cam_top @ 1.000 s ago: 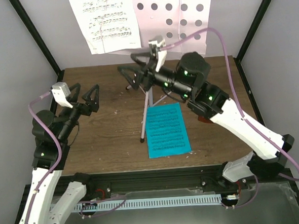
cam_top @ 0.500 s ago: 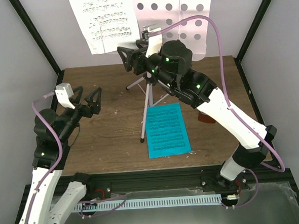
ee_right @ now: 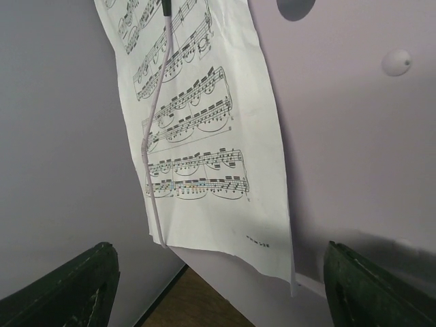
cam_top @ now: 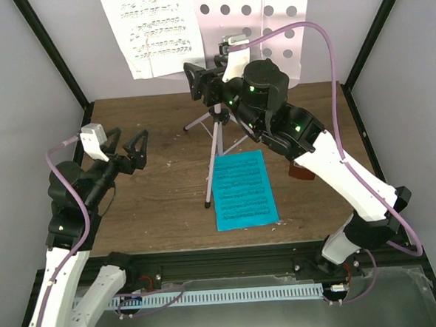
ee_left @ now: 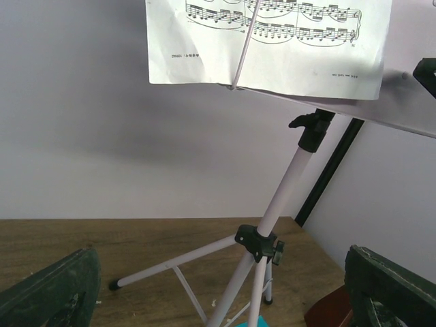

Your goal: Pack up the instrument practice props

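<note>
Music stand (cam_top: 213,153), seen from the top camera, stands mid-table. Its hole-dotted desk (cam_top: 268,12) is up at 12 o'clock and carries a white music sheet (cam_top: 154,30). Cyan sheet (cam_top: 243,190) lies flat by the stand's feet, toward 5 o'clock. Right gripper (cam_top: 200,81), fingers spread, hangs just below the white sheet's lower edge, holding nothing. Left gripper (cam_top: 126,145) at 9 o'clock, likewise spread and empty. Metronome (cam_top: 301,174) shows only a brown sliver under the right arm at 3 o'clock.

Left wrist: thin tube shaft (ee_left: 283,187) with black collars. Stand is likely light and tippy, so grip the shaft, not the desk. Brown corner at 5 o'clock, too cut off to identify.

Right wrist: sheet looks limp, pinned under a wire retainer (ee_right: 155,136). It would probably tear if yanked, so pinch the free bottom edge and slide it out. Sheet's top edge is out of frame.
</note>
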